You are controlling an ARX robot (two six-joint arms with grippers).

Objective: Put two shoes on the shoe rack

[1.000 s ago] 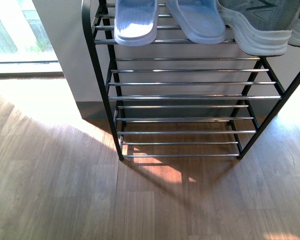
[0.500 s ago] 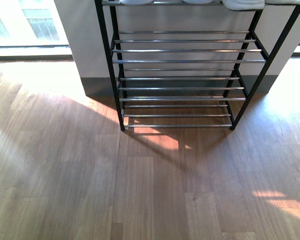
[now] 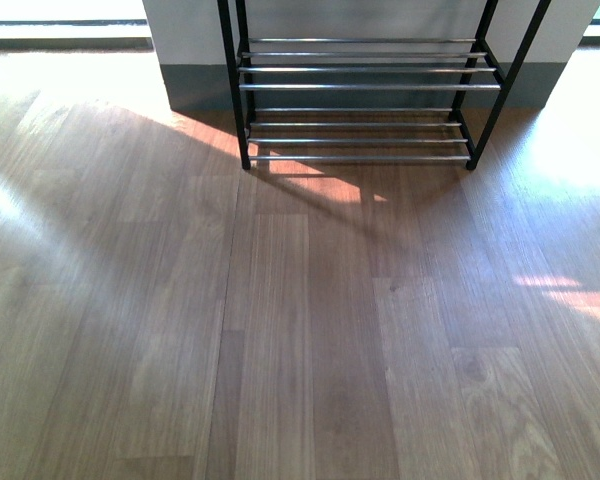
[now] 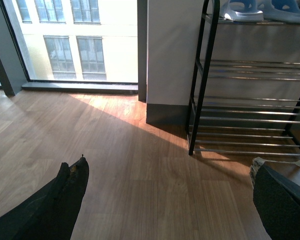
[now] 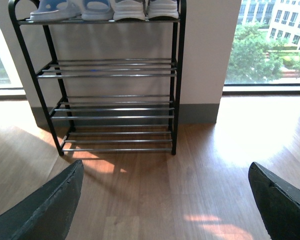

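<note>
Both shoes (image 5: 145, 9) sit toes-out on the shoe rack's (image 5: 175, 75) top tier, ahead of and above the right end effector (image 5: 165, 200) and left end effector (image 4: 165, 200), both spread wide and empty.

You see a wood plank floor (image 3: 300, 330) with bright sun patches. A white wall (image 5: 205, 50) with a dark grey baseboard (image 5: 197, 113) sits between large windows (image 4: 75, 40). Through them you see a pale building (image 4: 115, 50) and green trees (image 5: 250, 50). A pair of light blue slippers (image 5: 72, 9) sits up high.
</note>
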